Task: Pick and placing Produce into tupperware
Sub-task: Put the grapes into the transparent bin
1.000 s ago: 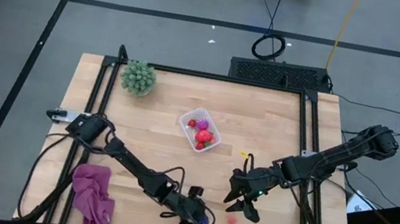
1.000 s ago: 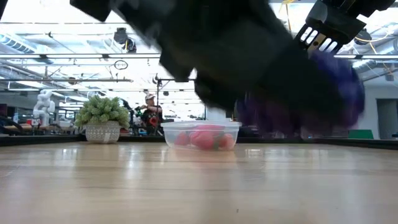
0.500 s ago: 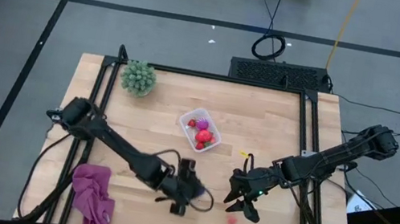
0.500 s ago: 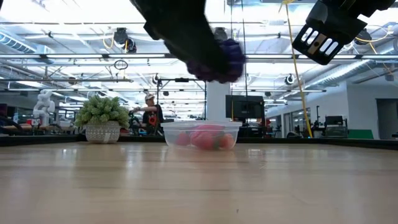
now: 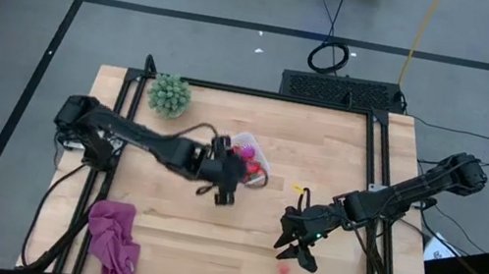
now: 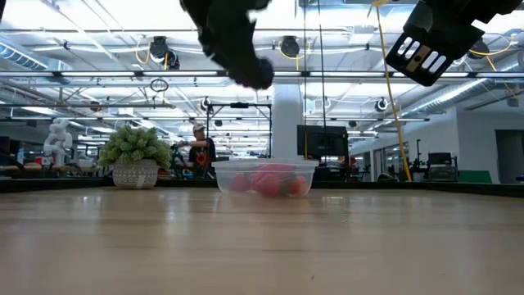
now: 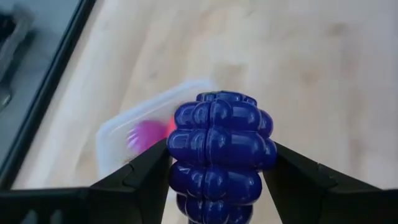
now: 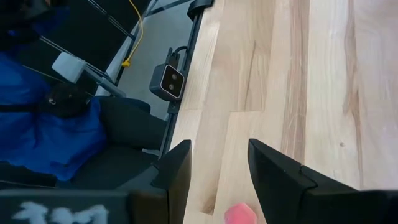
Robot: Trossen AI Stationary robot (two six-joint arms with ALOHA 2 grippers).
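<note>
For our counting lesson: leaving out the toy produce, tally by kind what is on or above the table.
Grippers: 2, left gripper holding purple grapes, right gripper
Tupperware: 1
Green plant: 1
Magenta cloth: 1
Total: 5

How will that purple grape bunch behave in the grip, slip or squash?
Probably rigid: the purple grape bunch keeps its lobed shape between the left hand's fingers. Its glossy, rounded bumps may let it twist or slip. Likely light, since it's held well above the tupperware.
</note>
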